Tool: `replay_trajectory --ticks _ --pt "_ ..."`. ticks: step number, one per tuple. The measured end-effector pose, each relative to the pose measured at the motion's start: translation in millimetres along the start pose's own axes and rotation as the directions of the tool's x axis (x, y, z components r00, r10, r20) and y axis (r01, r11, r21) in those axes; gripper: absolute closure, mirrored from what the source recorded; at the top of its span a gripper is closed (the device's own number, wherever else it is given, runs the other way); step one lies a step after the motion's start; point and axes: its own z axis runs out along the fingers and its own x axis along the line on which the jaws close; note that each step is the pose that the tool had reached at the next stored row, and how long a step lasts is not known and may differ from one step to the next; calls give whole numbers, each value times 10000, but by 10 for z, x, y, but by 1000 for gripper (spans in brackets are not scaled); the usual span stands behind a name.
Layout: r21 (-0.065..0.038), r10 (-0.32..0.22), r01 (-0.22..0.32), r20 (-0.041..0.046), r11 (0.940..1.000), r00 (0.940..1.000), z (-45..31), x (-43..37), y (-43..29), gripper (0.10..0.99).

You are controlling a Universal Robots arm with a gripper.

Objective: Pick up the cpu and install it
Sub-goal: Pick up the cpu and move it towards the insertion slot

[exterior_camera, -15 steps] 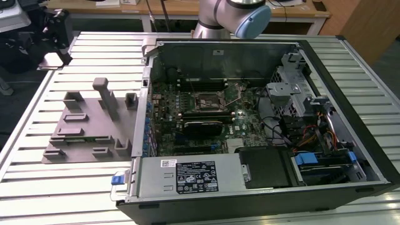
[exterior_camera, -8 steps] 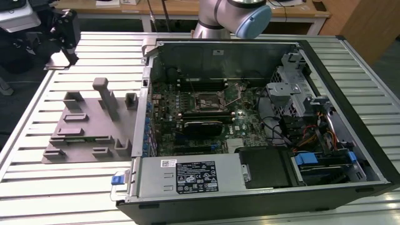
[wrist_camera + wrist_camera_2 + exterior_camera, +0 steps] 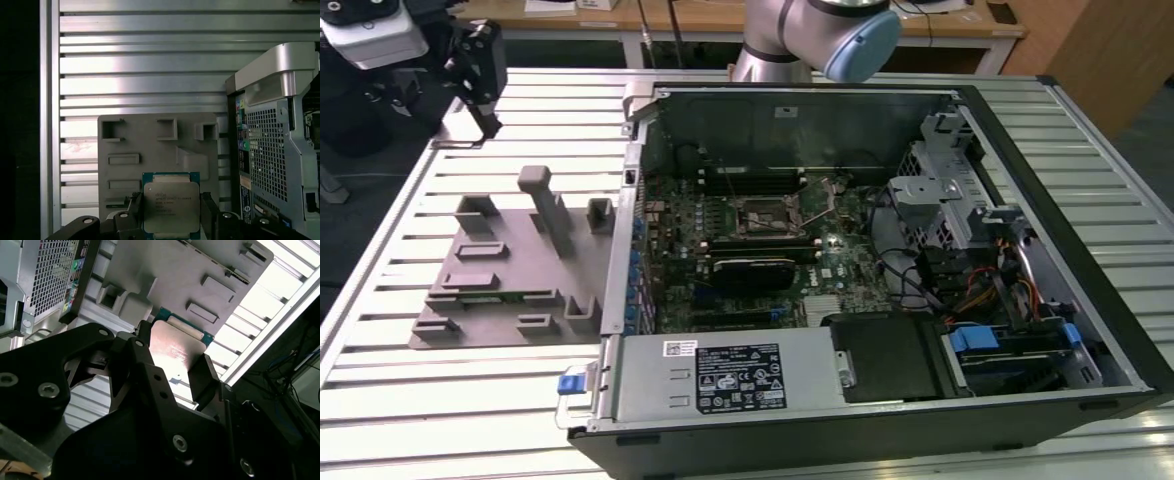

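grip: gripper [image 3: 174,357] clamped on cpu [image 3: 171,204], fingers [image 3: 207,210] against two opposite edges | place: cpu aloft above plate [image 3: 150,145], about ten o'clock from case [image 3: 881,250] in exterior view | handling (judged): light, stiff, thin; slick metal lid, fragile underside; hold by edges, keep level
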Motion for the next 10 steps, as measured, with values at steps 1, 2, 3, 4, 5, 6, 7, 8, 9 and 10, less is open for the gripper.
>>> replay_trajectory --ticks 1,2,3,4,5,6,7,8,9,10 --pt "0 1 -1 0 10000 10000 1 -17 1 545" --pt "0 1 -1 0 10000 10000 1 -35 2 545" --pt "-1 1 -1 0 10000 10000 2 -52 3 545" --pt "-1 0 0 1 10000 10000 3 -70 4 545" --pt "-1 0 0 1 10000 10000 3 -87 5 545" --pt "-1 -1 1 0 10000 10000 4 -104 5 545" --pt "-1 0 0 0 10000 10000 5 -121 7 545" --pt "-1 0 0 1 10000 10000 6 -139 8 545" --pt "0 0 0 0 10000 10000 6 -156 9 545" --pt "-1 0 0 0 10000 10000 6 -173 10 545"
